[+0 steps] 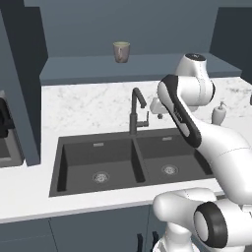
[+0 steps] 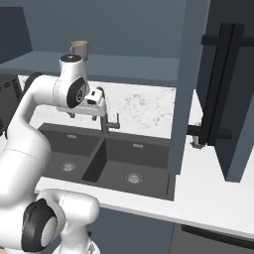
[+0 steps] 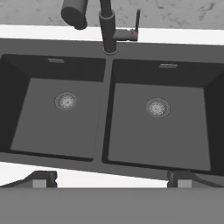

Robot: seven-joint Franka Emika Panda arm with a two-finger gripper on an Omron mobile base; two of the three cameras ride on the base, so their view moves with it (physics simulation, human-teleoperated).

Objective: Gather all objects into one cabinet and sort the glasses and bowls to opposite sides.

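Observation:
A greyish-tan cup (image 1: pixel 121 51) stands upright on the slate-blue shelf (image 1: pixel 147 69) of the open cabinet, above the counter's back wall; it also appears at the upper left of the right base view (image 2: pixel 79 49). My gripper (image 3: pixel 113 179) hangs over the black double sink, well below and in front of the cup, pointing down at the basins. Its fingertips (image 3: pixel 43 178) stand far apart with nothing between them. The white hand (image 2: pixel 94 101) hovers close to the faucet.
The black double sink (image 1: pixel 78 142) with a tall dark faucet (image 1: pixel 135 110) lies under the hand. A white soap bottle (image 1: pixel 219 113) stands on the marble counter at the right. An open cabinet door with a black bar handle (image 2: pixel 218 84) juts out on the right.

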